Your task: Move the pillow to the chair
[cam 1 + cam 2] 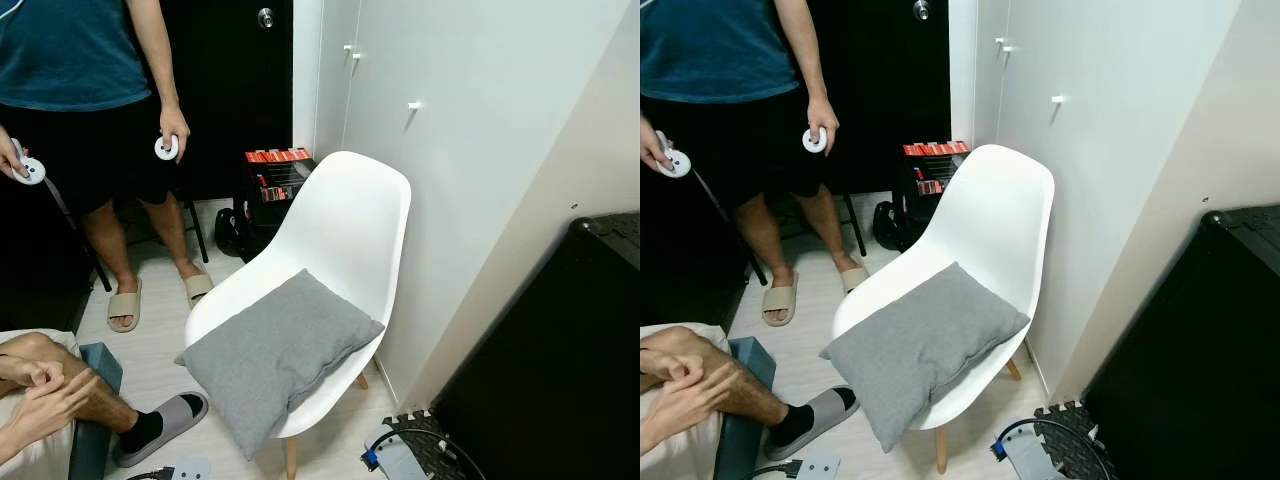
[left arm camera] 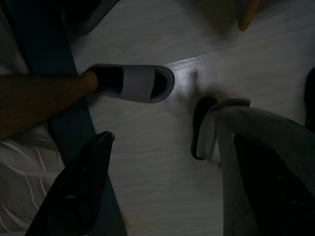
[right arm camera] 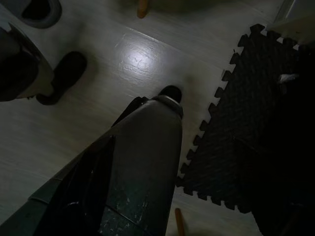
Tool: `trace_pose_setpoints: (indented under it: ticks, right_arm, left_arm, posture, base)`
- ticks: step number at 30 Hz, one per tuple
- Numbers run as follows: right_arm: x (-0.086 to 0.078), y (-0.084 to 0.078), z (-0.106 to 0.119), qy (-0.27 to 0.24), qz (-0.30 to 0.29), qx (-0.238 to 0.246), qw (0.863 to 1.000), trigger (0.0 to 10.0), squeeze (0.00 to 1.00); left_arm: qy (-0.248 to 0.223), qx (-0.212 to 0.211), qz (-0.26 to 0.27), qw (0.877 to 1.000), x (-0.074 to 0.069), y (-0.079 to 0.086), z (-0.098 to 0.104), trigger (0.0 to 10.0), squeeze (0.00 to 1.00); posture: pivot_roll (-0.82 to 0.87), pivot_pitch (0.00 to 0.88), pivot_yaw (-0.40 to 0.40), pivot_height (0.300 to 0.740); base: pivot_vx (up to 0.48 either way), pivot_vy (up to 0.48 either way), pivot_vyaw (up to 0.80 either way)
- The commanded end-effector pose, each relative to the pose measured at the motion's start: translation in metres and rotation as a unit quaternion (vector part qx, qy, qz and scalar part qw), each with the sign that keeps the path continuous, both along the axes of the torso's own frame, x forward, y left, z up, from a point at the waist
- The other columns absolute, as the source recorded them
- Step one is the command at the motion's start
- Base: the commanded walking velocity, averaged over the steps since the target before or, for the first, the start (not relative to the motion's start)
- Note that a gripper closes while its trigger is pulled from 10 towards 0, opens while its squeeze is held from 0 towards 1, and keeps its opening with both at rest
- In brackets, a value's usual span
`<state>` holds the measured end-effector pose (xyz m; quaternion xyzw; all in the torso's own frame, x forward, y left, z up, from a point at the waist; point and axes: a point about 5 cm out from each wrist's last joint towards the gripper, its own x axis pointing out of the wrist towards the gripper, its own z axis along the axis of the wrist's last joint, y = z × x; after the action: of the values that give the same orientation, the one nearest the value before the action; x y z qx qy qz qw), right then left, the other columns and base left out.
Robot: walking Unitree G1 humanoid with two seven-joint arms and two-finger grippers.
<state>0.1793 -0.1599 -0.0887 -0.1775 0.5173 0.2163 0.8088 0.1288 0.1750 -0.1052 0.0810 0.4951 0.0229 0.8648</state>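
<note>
Landmark: the white chair (image 1: 345, 215).

Nearest, below and in front of the chair: both arms hang idle, pointing at the floor (image 2: 162, 157). Left gripper (image 2: 162, 187) has its two black fingers (image 2: 81, 182) spread wide, nothing between them, only pale floorboards and the robot's own foot. Right gripper: one dark finger (image 3: 83, 191) can be made out in the gloom against the robot's leg; open or closed, can't tell.

Near-left of the chair: a seated person's leg and grey slipper (image 1: 165, 420), hands clasped on the knee, feet kept just short of the chair. Near-right: black foam mat (image 3: 246, 123) with the robot's right wrist cable (image 1: 1040, 430) above it.

On the chair: grey pillow (image 1: 275, 350) lies flat on the seat, one corner hanging over the front edge, back edge close to the backrest. It sits unheld, so my read is the task is done, or as good as.

Right of the chair: white cupboard doors (image 1: 470, 120), black cabinet (image 1: 560, 350).

Behind-left of the chair: a person stands with a white controller (image 1: 166, 148) in each hand, likely operating the robot. Dark shelf with red boxes (image 1: 277, 157) behind.
</note>
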Motion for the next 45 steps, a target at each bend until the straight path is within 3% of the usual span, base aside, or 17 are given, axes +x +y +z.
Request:
trace_pose_setpoints:
  ticks: [1,45]
  right_arm:
    - [-0.0045,-0.0017,-0.0019,0.005,0.004,-0.003,1.0,10.0,0.0]
    - [-0.0036,-0.0007,-0.0016,0.009,0.016,-0.008,1.0,10.0,0.0]
  left_arm:
    - [0.024,0.003,-0.006,1.0,-0.0107,0.0022,-0.0037,10.0,0.0]
    - [0.046,-0.002,0.001,0.999,-0.0201,0.0018,-0.0069,10.0,0.0]
  posture:
    - [0.04,0.081,-0.071,0.734]
    - [0.05,0.078,-0.073,0.734]
  base:
    - [0.0,0.0,0.0]
    - [0.0,0.0,0.0]
